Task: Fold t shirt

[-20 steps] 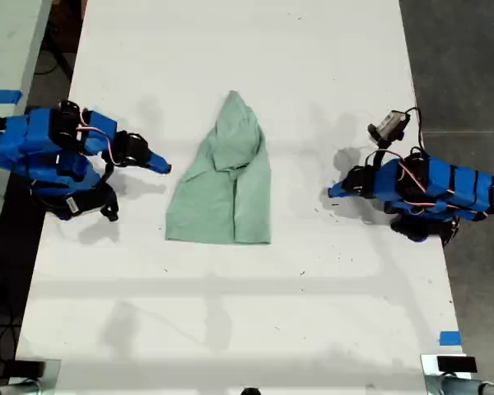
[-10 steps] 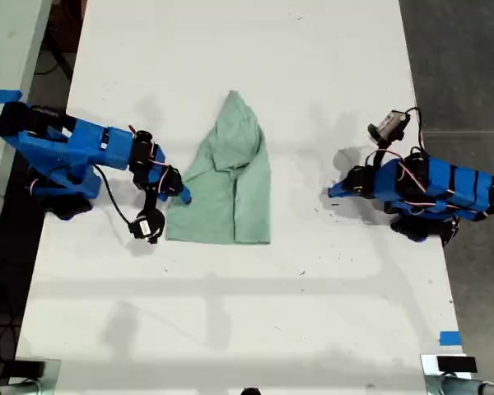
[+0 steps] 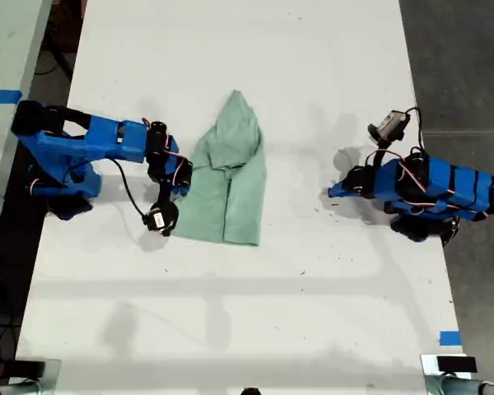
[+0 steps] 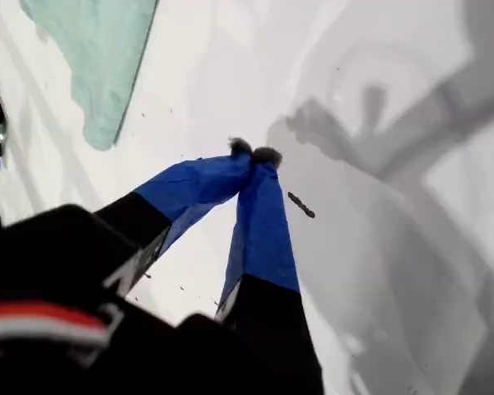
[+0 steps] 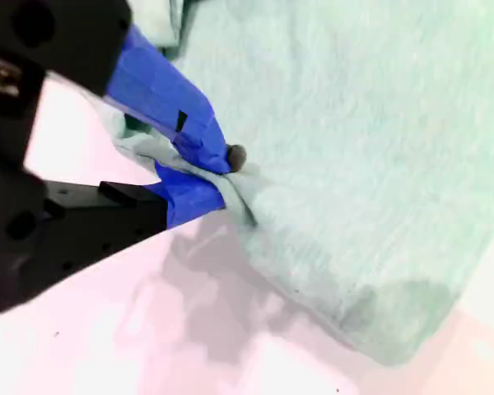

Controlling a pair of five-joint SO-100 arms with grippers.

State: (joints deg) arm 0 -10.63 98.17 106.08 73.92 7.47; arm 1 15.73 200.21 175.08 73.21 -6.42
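Observation:
The pale mint-green t shirt (image 3: 230, 177) lies wrinkled in the middle of the white table (image 3: 247, 49), its narrow rounded end pointing to the far side. My second gripper (image 3: 184, 183) reaches in from the exterior view's left and is shut on the t shirt's side edge; the second wrist view shows its fingertips (image 5: 229, 169) pinching a fold of the t shirt (image 5: 354, 164). My first gripper (image 3: 333, 192) rests at the exterior view's right, shut on nothing, well apart from the cloth. Its closed tips (image 4: 253, 152) hang over bare table, with the t shirt (image 4: 99, 49) far off.
A blue tape mark (image 3: 450, 337) sits near the table's front edge at the exterior view's right. Dark floor (image 3: 461, 66) runs beyond that side. Another table with blue tape (image 3: 0, 96) stands at the exterior view's left.
The second arm came down to the t shirt, shut on its side edge and pulled the near corner inward. The first arm has not moved.

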